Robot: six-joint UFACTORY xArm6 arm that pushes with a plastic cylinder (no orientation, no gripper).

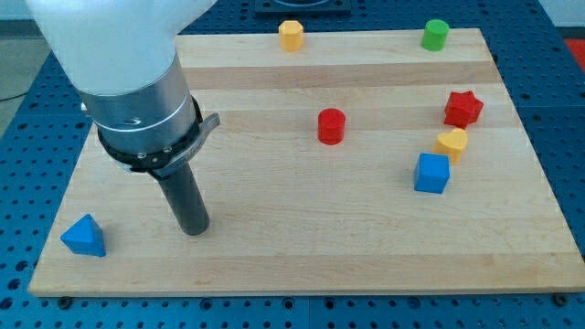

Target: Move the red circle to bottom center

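The red circle [331, 125] is a short red cylinder standing near the middle of the wooden board [302, 247], a little toward the view's top right. My tip [194, 229] rests on the board at the view's lower left, well to the left of and below the red circle. It touches no block. The nearest block to my tip is a blue triangle [84, 236] to its left.
A red star [463, 108], a yellow heart-like block [452, 143] and a blue cube [432, 173] cluster at the view's right. A yellow block [291, 35] and a green cylinder [435, 35] stand along the top edge.
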